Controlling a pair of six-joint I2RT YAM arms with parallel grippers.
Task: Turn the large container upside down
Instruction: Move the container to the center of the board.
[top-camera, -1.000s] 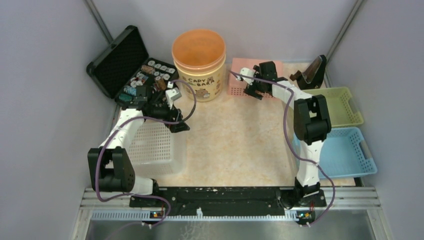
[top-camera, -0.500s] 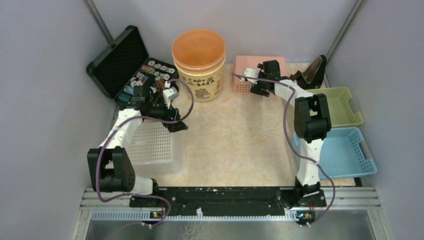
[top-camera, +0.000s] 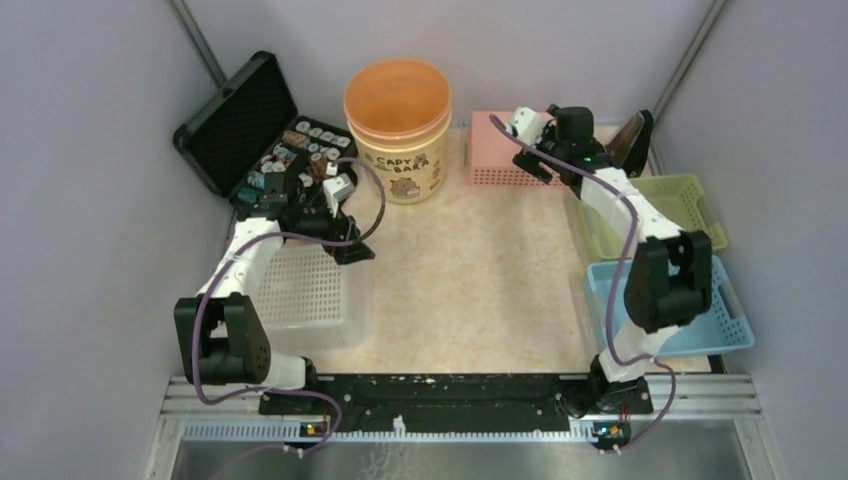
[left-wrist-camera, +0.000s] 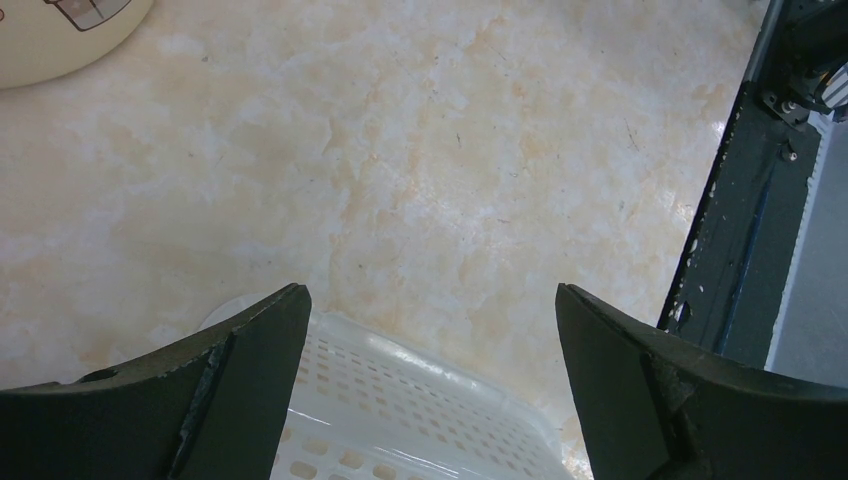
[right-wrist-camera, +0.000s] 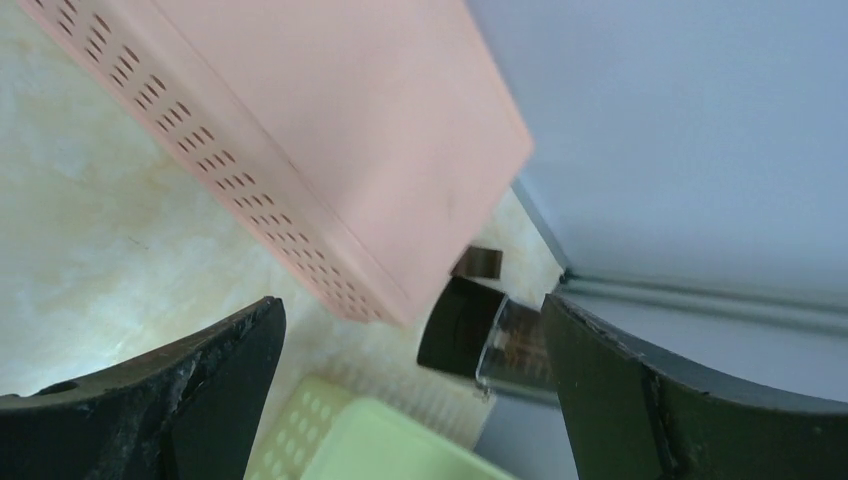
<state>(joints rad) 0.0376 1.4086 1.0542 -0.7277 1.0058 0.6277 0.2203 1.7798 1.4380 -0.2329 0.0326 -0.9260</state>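
Top external view: the large container stands upright, mouth up, at upper centre on the surface. Lower left of it, the left gripper hangs open above the white basket. To the right, the right gripper, also open, hovers over the pink box.

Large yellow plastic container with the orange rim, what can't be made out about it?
Left wrist view: the yellow container is cut off by the top-left corner.
Right wrist view: absent; a pink perforated box fills part of the frame.
Top view: its own body hides its base.
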